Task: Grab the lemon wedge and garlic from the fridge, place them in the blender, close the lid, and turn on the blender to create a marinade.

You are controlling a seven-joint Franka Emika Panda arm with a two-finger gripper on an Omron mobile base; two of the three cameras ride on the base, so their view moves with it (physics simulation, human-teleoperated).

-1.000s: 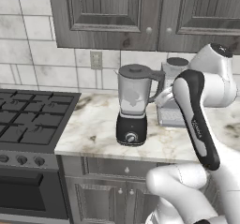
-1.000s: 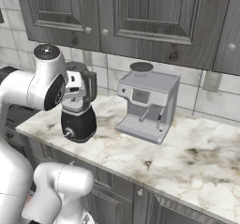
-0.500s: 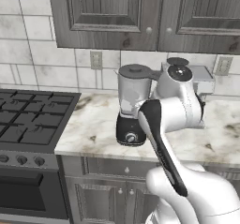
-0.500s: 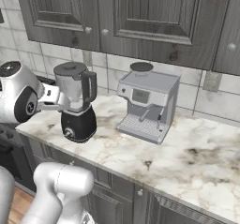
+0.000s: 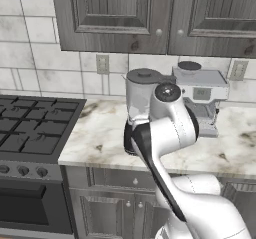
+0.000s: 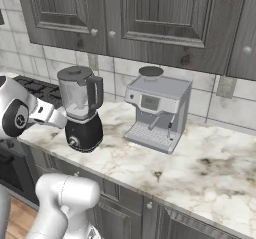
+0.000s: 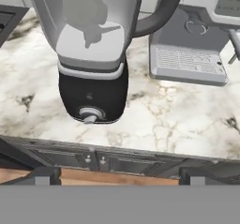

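1. The table (image 6: 200, 155), a marbled stone top, runs from the stove (image 5: 35, 128) past the blender (image 6: 81, 108) and is cut off at the right edge in both base views.
2. The arm (image 5: 167, 133) rises in front of the blender in the left base view, folded at the elbow, and hides the blender's black base and the lower right of the jar there. In the right base view a round white joint sits just left of the blender, with a grey link reaching toward its base.
3. The coffee machine (image 6: 157, 113) stands just right of the blender, apart from it; the hand view cuts off its top.
4. The blender stands upright on the table near its front edge. The lid (image 6: 74, 73) sits on the jar's top. The jar's contents are too hazy to make out.
5. The knob (image 7: 90, 115) on the blender's front faces the hand camera.
6. The claw (image 7: 117, 176) shows only as two dark tips far apart at the bottom of the hand view, holding nothing.
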